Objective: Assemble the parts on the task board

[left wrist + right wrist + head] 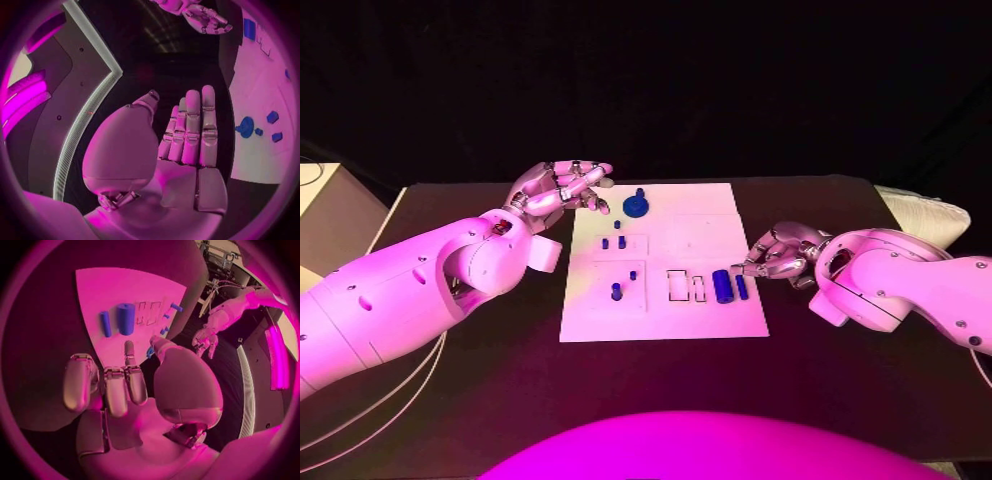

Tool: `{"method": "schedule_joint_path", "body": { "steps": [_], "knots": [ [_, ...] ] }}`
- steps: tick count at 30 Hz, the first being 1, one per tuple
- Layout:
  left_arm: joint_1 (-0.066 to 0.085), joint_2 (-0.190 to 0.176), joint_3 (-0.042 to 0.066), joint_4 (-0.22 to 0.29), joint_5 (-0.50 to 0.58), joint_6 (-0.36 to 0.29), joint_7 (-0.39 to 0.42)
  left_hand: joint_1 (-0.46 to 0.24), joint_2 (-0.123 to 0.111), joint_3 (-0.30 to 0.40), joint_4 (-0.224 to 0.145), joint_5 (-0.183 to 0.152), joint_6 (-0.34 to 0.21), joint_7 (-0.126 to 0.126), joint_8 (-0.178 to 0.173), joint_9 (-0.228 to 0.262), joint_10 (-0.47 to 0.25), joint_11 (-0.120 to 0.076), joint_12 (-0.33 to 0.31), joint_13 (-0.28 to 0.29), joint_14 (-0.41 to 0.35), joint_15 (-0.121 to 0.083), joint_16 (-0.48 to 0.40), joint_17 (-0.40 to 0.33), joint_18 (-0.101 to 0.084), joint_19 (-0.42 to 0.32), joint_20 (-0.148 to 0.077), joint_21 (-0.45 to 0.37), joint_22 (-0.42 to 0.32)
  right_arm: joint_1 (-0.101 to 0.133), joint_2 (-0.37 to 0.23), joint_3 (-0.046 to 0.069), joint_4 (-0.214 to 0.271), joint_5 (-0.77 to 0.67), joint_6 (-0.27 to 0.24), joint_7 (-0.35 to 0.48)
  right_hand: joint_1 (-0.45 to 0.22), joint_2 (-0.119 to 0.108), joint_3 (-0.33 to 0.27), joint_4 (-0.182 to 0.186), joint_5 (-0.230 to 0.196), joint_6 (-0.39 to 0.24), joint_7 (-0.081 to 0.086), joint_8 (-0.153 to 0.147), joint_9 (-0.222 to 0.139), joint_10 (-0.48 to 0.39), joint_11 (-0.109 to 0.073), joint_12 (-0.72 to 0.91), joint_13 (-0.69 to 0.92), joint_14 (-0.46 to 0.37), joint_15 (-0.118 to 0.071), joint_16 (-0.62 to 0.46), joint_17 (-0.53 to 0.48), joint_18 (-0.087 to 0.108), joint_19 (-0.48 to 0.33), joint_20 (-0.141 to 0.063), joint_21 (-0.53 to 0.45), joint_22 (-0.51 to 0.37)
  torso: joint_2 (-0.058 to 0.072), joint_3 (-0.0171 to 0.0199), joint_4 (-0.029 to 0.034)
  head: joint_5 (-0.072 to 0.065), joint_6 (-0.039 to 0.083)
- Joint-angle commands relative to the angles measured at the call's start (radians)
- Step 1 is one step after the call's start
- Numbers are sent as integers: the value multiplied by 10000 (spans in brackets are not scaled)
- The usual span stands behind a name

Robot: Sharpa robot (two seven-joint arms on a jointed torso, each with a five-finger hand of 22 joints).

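On the black bench (473,400), the task board (689,225) carries blue parts (723,285) between the empty, spread left hand (560,190) and right hand (780,253).

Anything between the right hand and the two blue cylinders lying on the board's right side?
Nothing visible. The right hand sits just off the task board, beside the thin cylinder and thick cylinder; only bare board lies between, and the hand holds nothing.
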Motion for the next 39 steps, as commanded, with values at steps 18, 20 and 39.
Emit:
{"method": "schedule_joint_path", "body": {
  "steps": [18,20,39],
  "knots": [
    [-24,-92,5,365,-97,58,-163,247,112,-272,87,4,92,36,45,2,-249,47,173,89,-280,19,154,163,78,-117,4,92,174,-334,1042,-42,-635,-1183,257,-927,-174,87,-1323,15,117,180,-91,383,298,25,-115,-202,1156,852,-40,139,1735,-67,75,-35,-231,1752,39,5,2,-108,1],
    [-24,-99,5,378,-98,101,-194,251,118,-280,90,4,93,39,45,2,-256,49,177,91,-289,21,158,167,78,-124,6,93,179,-348,1086,-43,-655,-1190,334,-945,-104,132,-1471,10,92,192,-112,469,387,3,-131,-233,1137,852,-54,140,1740,-60,66,-45,-277,1747,30,11,-1,-92,1],
    [-25,-148,4,262,-100,480,-391,278,157,-347,114,9,117,56,55,2,-295,66,225,116,-379,41,169,192,73,-192,22,92,216,-475,1386,-50,-812,-3296,837,-1154,-191,713,-2933,41,-162,13,-190,984,998,-119,-199,-460,1021,849,-112,127,1746,-53,78,-97,-388,1763,45,4,13,-21,1]
  ]
}}
